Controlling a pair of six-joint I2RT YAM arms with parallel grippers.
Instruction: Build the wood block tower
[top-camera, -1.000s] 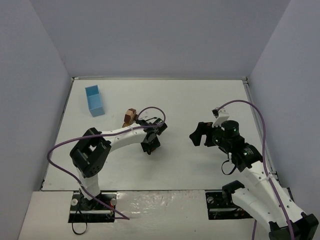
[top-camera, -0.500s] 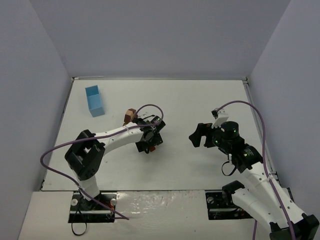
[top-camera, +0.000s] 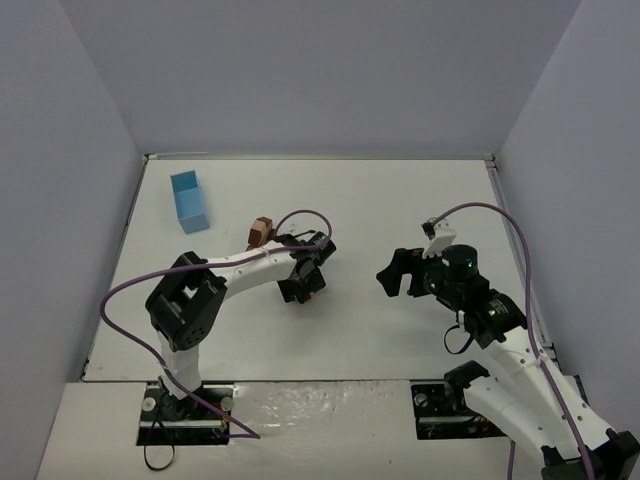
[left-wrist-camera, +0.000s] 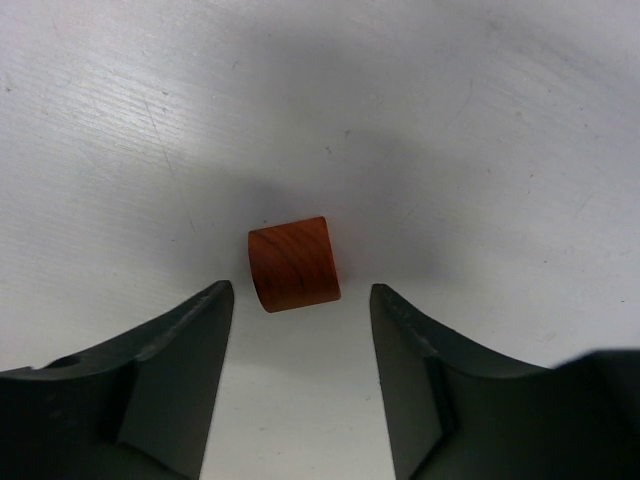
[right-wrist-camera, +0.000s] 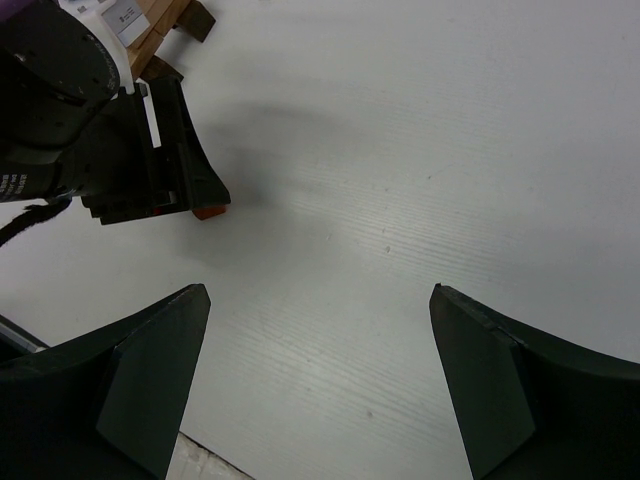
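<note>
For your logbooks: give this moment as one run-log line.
left gripper: open over reddish block | right gripper: open, empty | tower: not held

Nothing legible; the white label (right-wrist-camera: 124, 16) on the left arm (right-wrist-camera: 60, 100) perhaps bears tiny print.

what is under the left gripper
A reddish-orange wood block lies on the white table below the left gripper, between its open fingers, touching neither. From above, the gripper covers most of it.

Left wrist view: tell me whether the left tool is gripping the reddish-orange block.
No: the reddish-orange block lies on the table, clear gaps separating it from both fingers.
</note>
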